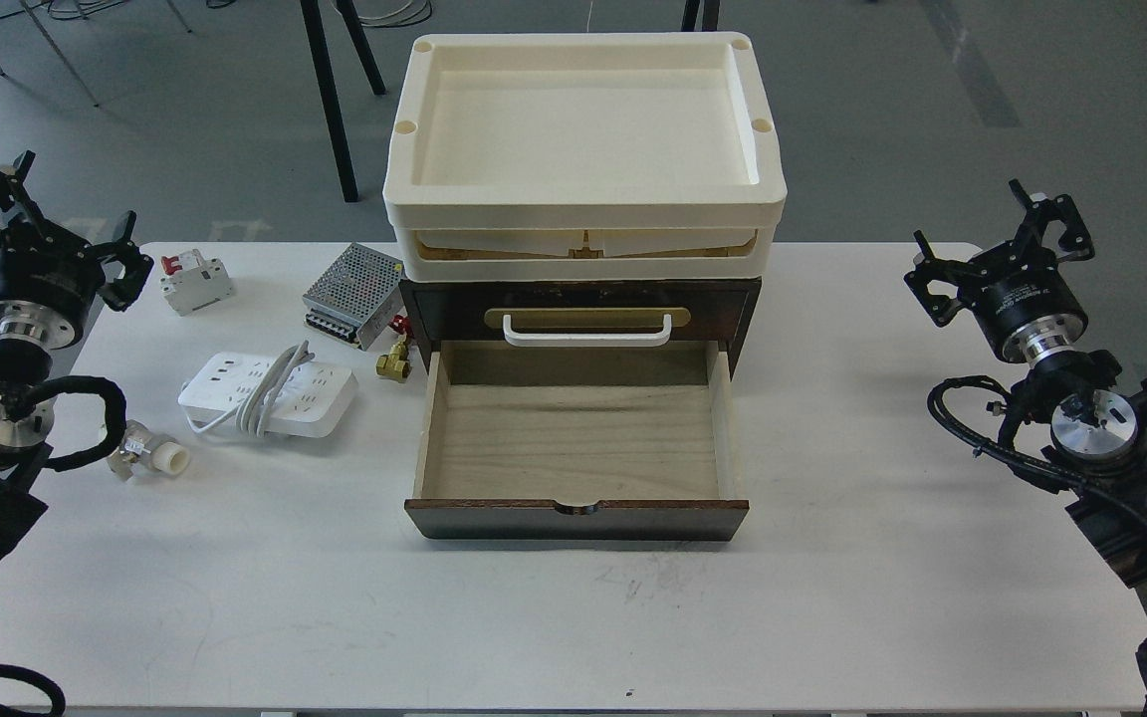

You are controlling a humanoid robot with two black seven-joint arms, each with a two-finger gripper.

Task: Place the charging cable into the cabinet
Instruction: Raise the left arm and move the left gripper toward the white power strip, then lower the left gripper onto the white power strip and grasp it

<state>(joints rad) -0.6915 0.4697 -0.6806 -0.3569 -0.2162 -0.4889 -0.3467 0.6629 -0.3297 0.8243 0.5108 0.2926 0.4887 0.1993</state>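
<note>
The charging cable (270, 396), a flat white power strip with its white cord bundled across it, lies on the table left of the cabinet (581, 299). The cabinet is dark brown with a cream tray on top. Its upper drawer is closed and has a white handle (587, 331) on a brass plate. The lower drawer (573, 438) is pulled out toward me, and its light wood inside is empty. My left gripper (56, 234) hovers at the table's far left edge, open and holding nothing, well away from the cable. At the far right edge my right gripper (997, 249) is open too.
A silver perforated power supply box (354, 296), a white circuit breaker with a red switch (195, 281) and a small brass valve (394, 360) lie behind the cable. A small white fitting (150, 456) rests near the left edge. Black stand legs (330, 90) rise behind the table.
</note>
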